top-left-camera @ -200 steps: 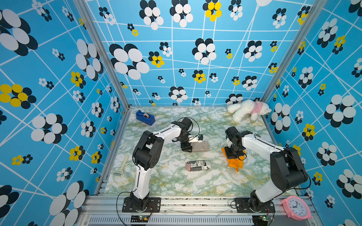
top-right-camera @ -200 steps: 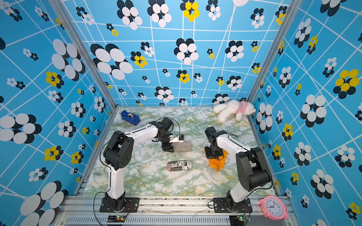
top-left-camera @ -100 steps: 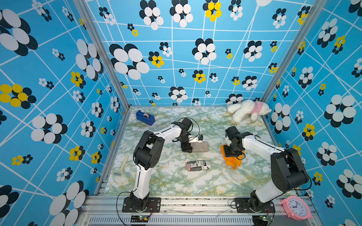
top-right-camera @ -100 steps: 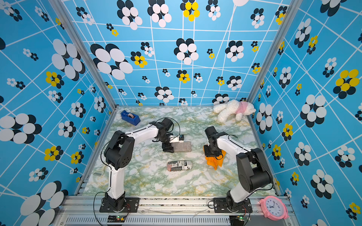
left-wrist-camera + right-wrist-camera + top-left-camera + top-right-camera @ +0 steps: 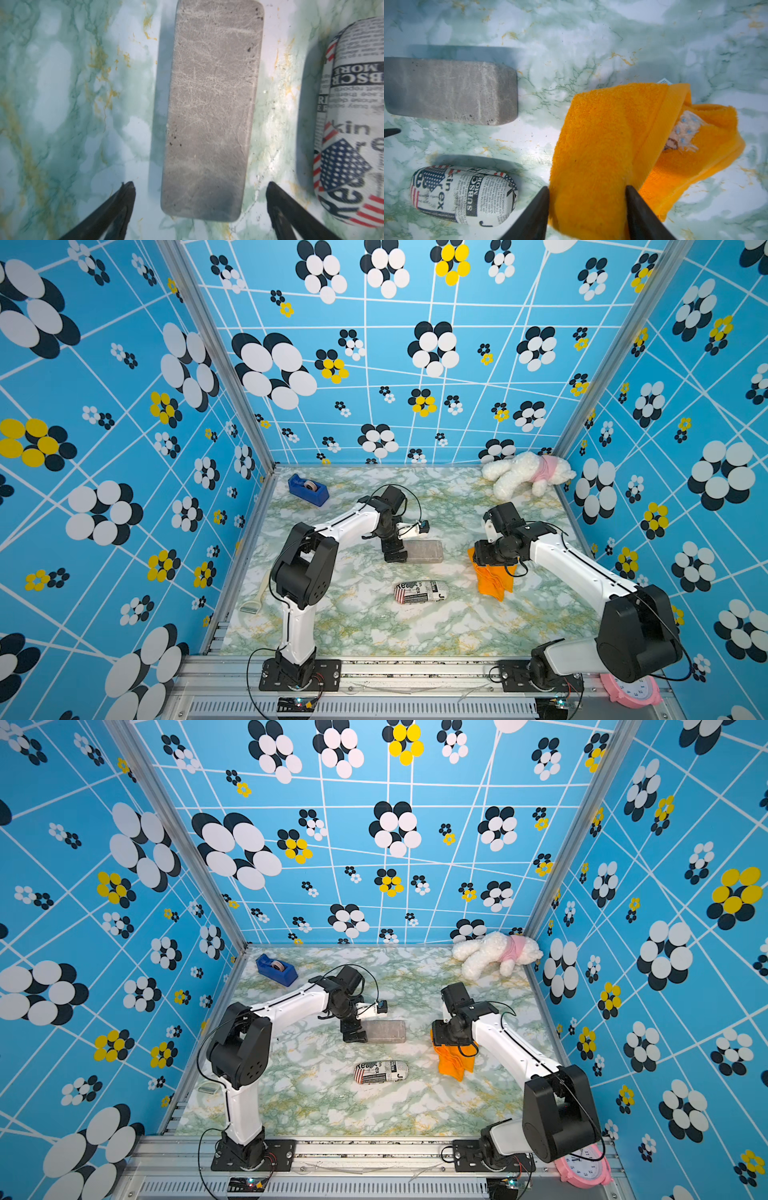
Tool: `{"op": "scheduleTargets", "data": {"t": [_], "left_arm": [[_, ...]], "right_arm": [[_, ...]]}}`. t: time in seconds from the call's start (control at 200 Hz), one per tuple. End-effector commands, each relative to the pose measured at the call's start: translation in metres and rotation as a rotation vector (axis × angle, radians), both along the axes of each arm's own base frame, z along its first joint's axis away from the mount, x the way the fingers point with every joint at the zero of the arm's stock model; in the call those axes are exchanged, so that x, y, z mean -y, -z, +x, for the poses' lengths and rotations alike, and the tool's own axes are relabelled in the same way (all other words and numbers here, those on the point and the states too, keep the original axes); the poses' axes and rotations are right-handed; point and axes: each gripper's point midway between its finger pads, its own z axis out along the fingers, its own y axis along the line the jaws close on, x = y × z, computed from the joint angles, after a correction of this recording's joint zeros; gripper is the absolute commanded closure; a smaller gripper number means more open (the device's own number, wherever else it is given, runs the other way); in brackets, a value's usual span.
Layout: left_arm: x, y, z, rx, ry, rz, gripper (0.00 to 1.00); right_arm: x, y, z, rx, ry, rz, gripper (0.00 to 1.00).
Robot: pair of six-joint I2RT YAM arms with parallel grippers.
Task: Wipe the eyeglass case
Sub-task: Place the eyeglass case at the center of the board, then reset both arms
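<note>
The eyeglass case is a grey, scuffed rectangular box lying flat mid-table. My left gripper is open at its left end. In the left wrist view the fingers stand on either side of the eyeglass case with table showing in both gaps. An orange cloth lies crumpled on the table to the right. My right gripper hangs low over it, open, its fingers straddling a fold of the cloth.
A newsprint-patterned oval case lies in front of the grey one. A blue tape dispenser stands at the back left and a white plush toy at the back right. A pale handled tool lies by the left wall.
Both grippers have opened. The left let go of the grey case, which stays on the table. The right loosened its hold on the orange cloth.
</note>
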Motion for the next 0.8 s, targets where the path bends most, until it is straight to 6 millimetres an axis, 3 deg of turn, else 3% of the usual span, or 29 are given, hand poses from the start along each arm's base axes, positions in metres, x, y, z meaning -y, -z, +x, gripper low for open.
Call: {"op": "scheduleTargets", "data": {"t": [0.0, 0.06, 0.095, 0.2, 0.36, 0.46, 0.56, 0.625, 0.64, 0.665, 0.7, 0.795], "left_arm": [[-0.009, -0.037, -0.008, 0.014, -0.060, -0.081, 0.01], [-0.013, -0.049, -0.010, 0.023, -0.089, -0.111, 0.01], [-0.014, -0.055, -0.011, 0.030, -0.103, -0.126, 0.01], [-0.019, -0.068, -0.010, 0.070, -0.166, -0.169, 0.01], [-0.028, -0.094, -0.001, 0.099, -0.345, -0.310, 0.01], [-0.042, -0.120, 0.013, 0.157, -0.506, -0.447, 0.01], [-0.071, -0.152, 0.028, 0.258, -0.723, -0.563, 0.01], [-0.103, -0.172, 0.038, 0.353, -0.909, -0.629, 0.01], [-0.111, -0.178, 0.039, 0.374, -0.943, -0.648, 0.01], [-0.122, -0.184, 0.039, 0.406, -0.993, -0.673, 0.01], [-0.138, -0.195, 0.038, 0.457, -1.053, -0.704, 0.01], [-0.168, -0.194, 0.028, 0.563, -1.119, -0.728, 0.01]], "right_arm": [[-0.006, -0.011, 0.000, 0.009, -0.010, 0.030, 0.37], [-0.010, -0.015, 0.000, 0.011, -0.019, 0.053, 0.35], [-0.012, -0.018, 0.001, 0.021, -0.017, 0.066, 0.28], [-0.012, -0.032, 0.004, 0.065, -0.014, 0.075, 0.26], [-0.003, -0.071, 0.015, 0.198, -0.006, 0.039, 0.26], [0.006, -0.098, 0.027, 0.317, 0.001, 0.001, 0.25], [0.028, -0.134, 0.044, 0.504, 0.075, -0.083, 0.23], [0.041, -0.158, 0.054, 0.661, 0.111, -0.134, 0.21], [0.043, -0.164, 0.056, 0.707, 0.109, -0.143, 0.18], [0.044, -0.172, 0.059, 0.791, 0.100, -0.151, 0.02], [0.044, -0.183, 0.062, 0.909, 0.078, -0.151, 0.00], [0.048, -0.193, 0.064, 1.162, 0.064, -0.151, 0.00]]}}
